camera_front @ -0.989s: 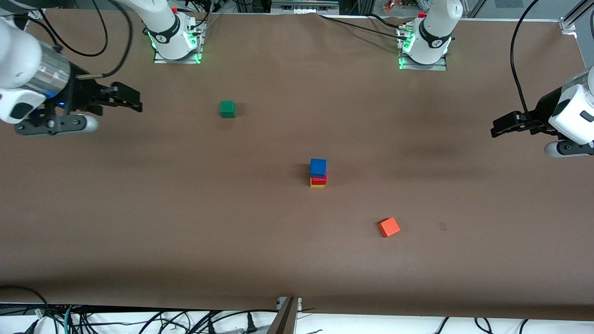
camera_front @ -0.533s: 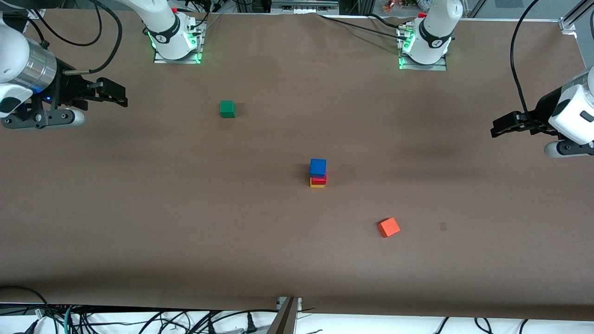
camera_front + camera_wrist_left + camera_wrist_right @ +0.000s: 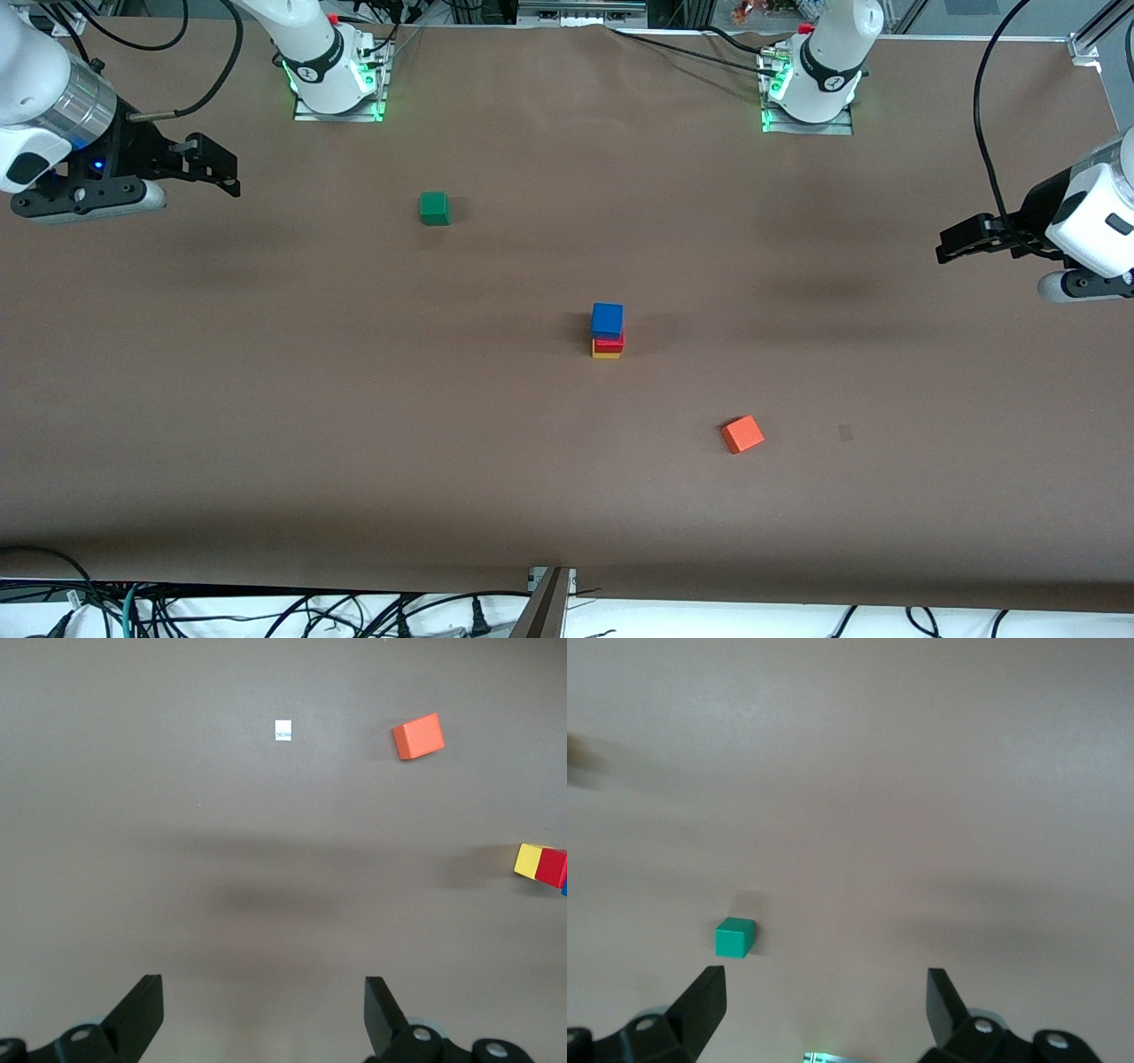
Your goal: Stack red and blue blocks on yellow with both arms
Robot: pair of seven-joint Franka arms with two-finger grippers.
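In the front view a stack stands mid-table: the blue block (image 3: 607, 318) on the deep red block (image 3: 609, 341) on the yellow cube (image 3: 606, 354). The left wrist view shows the yellow cube (image 3: 531, 860) and red block (image 3: 553, 867) at its edge. My left gripper (image 3: 946, 245) is open and empty, up over the left arm's end of the table; it also shows in the left wrist view (image 3: 264, 1010). My right gripper (image 3: 226, 173) is open and empty, up over the right arm's end of the table; it also shows in the right wrist view (image 3: 826, 999).
A green cube (image 3: 434, 208) lies farther from the front camera than the stack, toward the right arm's end; it also shows in the right wrist view (image 3: 734, 937). An orange-red cube (image 3: 742, 434) lies nearer the front camera, seen too in the left wrist view (image 3: 418, 736). The arm bases (image 3: 335, 84) stand along the table's back edge.
My right gripper has drawn back from the table's middle toward the right arm's end and toward its base. The left arm and the stack have not moved.
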